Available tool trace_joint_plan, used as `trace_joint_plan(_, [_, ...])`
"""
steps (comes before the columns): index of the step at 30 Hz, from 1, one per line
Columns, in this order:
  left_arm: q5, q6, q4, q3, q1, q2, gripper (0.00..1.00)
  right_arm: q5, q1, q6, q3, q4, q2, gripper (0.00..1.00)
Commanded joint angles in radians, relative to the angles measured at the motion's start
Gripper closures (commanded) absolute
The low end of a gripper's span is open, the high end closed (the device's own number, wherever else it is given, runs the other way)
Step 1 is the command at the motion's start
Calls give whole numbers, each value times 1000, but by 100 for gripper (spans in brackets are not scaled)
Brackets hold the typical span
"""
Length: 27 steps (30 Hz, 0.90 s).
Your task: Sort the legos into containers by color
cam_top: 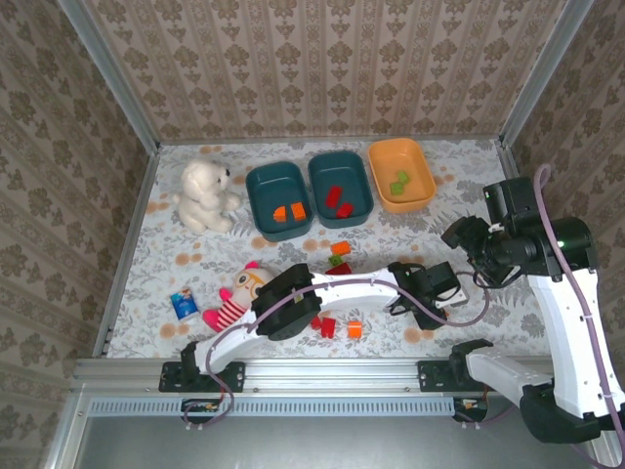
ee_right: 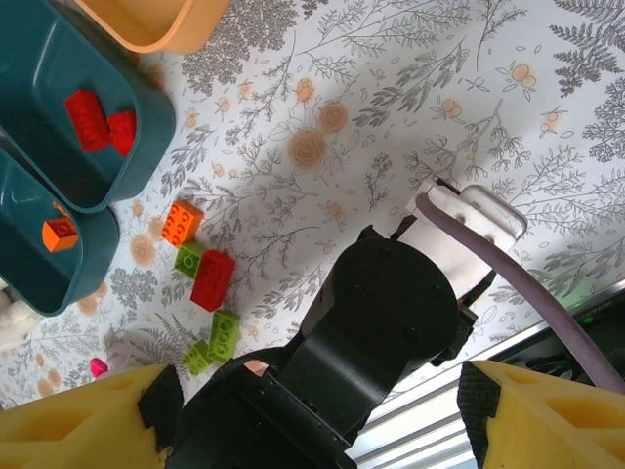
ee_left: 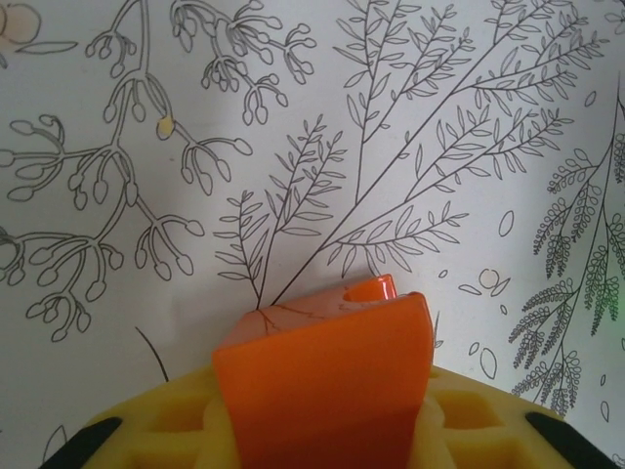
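Grips an orange lego (ee_left: 327, 362) in the left end effector (ee_left: 322, 430). Next, probably carry it to the teal bin (cam_top: 256, 186) with orange ones.

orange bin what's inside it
Two lime green legos lie in the orange bin, near its middle. Its near wall may hide a thin strip of floor.
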Motion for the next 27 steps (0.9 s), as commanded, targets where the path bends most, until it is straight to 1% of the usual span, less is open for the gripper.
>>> trace_joint_plan(1, [21, -7, -43, 12, -9, 37, 79, -8, -5, -15, -14, 1, 8, 23])
trace_joint_plan(3, [6, -12, -47, 16, -6, 29, 87, -7, -5, -16, -14, 9, 8, 23])
trace_joint_plan(7, [-57, -27, -47, 2, 11, -22, 97, -8, -5, -27, -6, 21, 19, 24])
trace_joint_plan(11, [-102, -60, -18, -50, 55, -112, 100, -9, -5, -44, 11, 41, 30, 25])
trace_joint_plan(16, [-150, -102, -15, -131, 142, -240, 100, -35, -6, -110, 83, 91, 77, 26])
trace_joint_plan(20, [-181, -132, -21, -218, 236, -350, 100, -118, -5, -164, 146, 166, 144, 26])
trace_joint_plan(25, [-229, -181, -58, -313, 416, -483, 100, -351, -2, -175, 142, 368, 253, 26])
trace_joint_plan(27, [-237, -207, -76, -340, 493, -519, 100, -406, 15, -180, 151, 398, 311, 26])
